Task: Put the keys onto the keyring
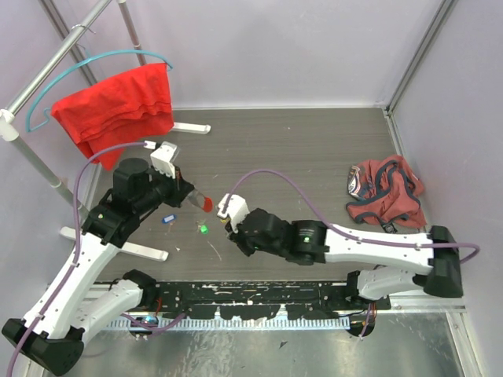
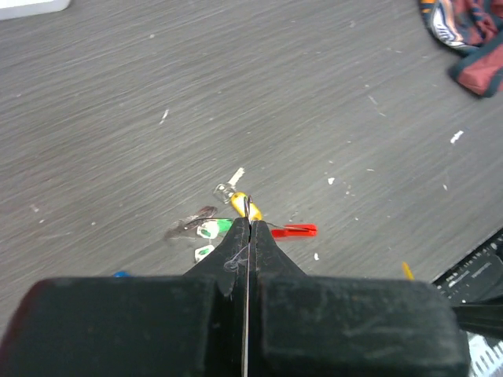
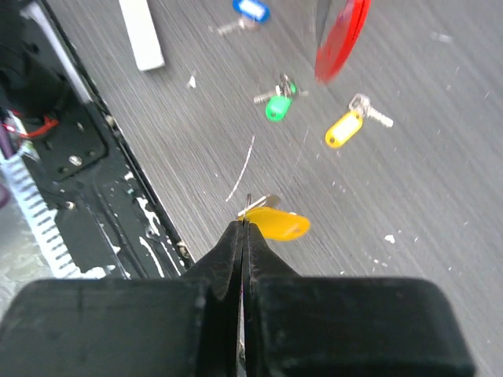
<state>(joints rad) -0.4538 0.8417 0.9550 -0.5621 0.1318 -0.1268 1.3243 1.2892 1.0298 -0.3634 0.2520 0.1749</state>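
At the right gripper [image 3: 243,225] tips, clenched on a yellow-tagged key [image 3: 277,224]: long axis roughly level, tag pointing rightward, metal blade largely hidden between the jaws. Ahead and above: keyring [image 3: 343,38], pinched by its thin wire in the tightly closed left gripper [image 2: 248,223], red bar slanting steeply, blurred, top cut off by the frame edge. Wire loop barely discernible.

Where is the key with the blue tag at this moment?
In the top view, the blue-tagged key lies on the table, left of centre, just left of the green-tagged key.
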